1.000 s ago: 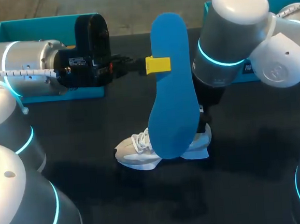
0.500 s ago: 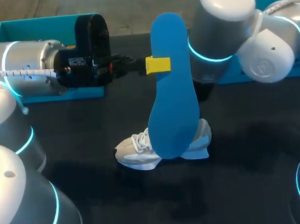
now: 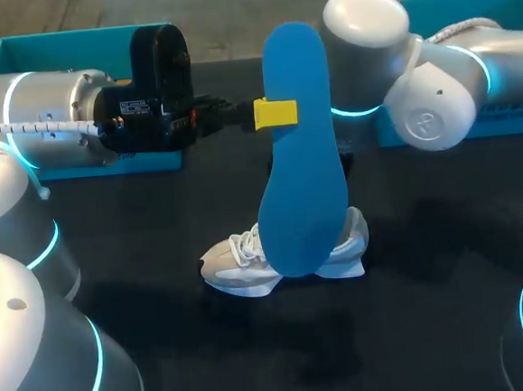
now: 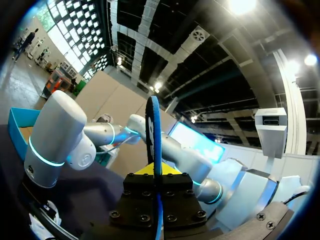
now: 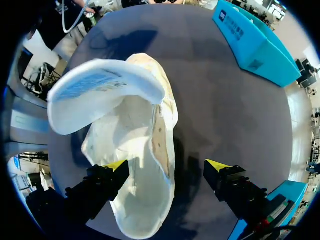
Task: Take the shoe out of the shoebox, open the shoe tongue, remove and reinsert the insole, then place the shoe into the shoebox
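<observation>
Shoe (image 3: pixel 235 268) out on table (image 3: pixel 434 318), tongue apparently open, insole (image 3: pixel 299 156) out and pinched by left pincer (image 3: pixel 275 112); right pincer (image 5: pixel 167 170) spread over heel; reinsert, then shoebox (image 3: pixel 491 1) at 2 o'clock, pending.

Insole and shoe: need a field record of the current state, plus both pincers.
insole: blue, out of the shoe, held upright above the table
left pincer: shut on the insole's edge
shoe: white, on the table, tongue folded open
right pincer: open, above the shoe, gripping nothing
teal boxes: two at the table's far side, shoe in neither
</observation>
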Tool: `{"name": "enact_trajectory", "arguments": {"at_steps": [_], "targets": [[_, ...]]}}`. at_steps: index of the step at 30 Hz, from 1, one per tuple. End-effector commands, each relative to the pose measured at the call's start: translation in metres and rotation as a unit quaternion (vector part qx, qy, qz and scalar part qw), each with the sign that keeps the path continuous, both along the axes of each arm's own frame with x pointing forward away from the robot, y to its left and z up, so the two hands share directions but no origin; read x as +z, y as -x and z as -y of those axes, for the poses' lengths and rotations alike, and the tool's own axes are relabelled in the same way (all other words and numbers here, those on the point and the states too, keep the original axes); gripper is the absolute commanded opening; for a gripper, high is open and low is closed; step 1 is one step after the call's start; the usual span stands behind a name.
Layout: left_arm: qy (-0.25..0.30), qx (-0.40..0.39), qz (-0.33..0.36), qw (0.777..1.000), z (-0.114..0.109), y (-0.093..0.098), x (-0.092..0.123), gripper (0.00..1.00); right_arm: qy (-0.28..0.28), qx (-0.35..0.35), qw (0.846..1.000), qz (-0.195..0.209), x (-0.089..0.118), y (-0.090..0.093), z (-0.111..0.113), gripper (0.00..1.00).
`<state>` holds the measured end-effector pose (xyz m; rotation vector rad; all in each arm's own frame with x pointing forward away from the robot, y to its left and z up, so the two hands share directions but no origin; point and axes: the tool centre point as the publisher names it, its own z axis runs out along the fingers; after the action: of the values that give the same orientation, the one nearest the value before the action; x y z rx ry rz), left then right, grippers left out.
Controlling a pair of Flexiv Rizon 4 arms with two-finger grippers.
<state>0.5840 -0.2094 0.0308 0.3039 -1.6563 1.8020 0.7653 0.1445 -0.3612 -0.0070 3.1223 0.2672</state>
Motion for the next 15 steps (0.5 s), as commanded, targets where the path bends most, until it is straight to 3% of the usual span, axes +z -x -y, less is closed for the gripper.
{"name": "enact_trajectory", "arguments": {"at_steps": [1, 15], "targets": [[0.0, 0.0, 0.0, 1.0, 0.001, 0.0, -0.001, 0.0, 0.011, 0.0, 1.0, -0.009, -0.016, -0.008, -0.014, 1.0], [0.0, 0.0, 0.0, 1.0, 0.001, 0.0, -0.001, 0.0, 0.039, -0.025, 0.999, -0.024, -0.028, -0.005, -0.003, 1.0]]}}
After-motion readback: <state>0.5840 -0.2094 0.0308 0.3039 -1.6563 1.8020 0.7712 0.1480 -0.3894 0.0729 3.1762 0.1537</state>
